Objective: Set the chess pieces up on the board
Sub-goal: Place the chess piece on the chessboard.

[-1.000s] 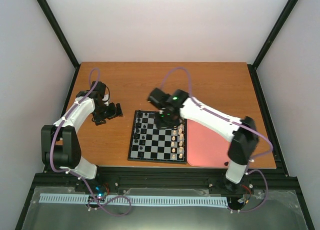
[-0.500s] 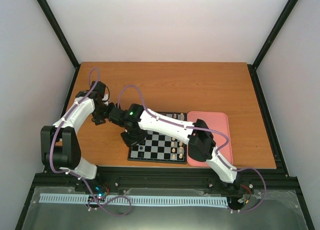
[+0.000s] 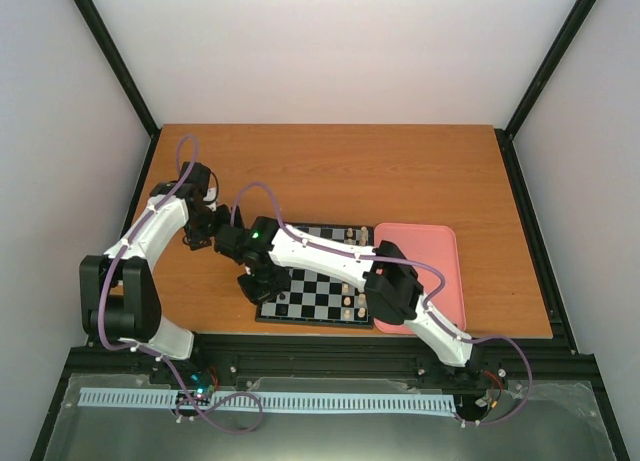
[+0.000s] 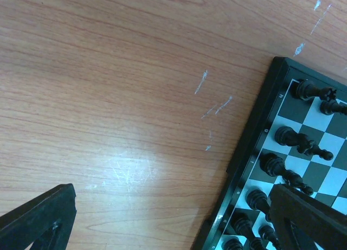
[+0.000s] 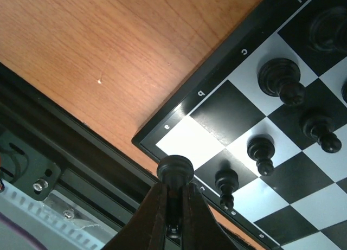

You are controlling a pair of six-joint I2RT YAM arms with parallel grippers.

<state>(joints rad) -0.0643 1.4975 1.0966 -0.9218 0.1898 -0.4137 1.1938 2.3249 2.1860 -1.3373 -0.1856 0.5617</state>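
The tiny black chess piece (image 5: 174,168) sat clamped by its stem in my right claw (image 5: 174,193), rounded head up, above the corner of the small black-and-grey checked chessboard (image 5: 222,71) nearest the counter's near-left corner. The pale corner square (image 5: 187,141) beneath it was bare, and I judged that to be its place.

To set it well, I judged I should centre it over that square, keep it upright, lower it until the base met the board, and only then part the fingers slightly. A small black pawn (image 5: 226,185) stood on the next square, so a wide release or sideways drift risked toppling it. How high the piece hung I could not tell.

The board lay by the near edge of the orange-brown wooden counter (image 3: 400,171). It carried other black pieces (image 4: 287,137) along its left side and cream-white pieces (image 3: 350,281) along its right. The pink rectangular tray (image 3: 440,271) lay just beside the board, towards the near-right corner. My right arm hid part of it, and I saw nothing in the rest.

My left claw (image 4: 173,215) hung with its fingers wide apart over bare counter left of the board.
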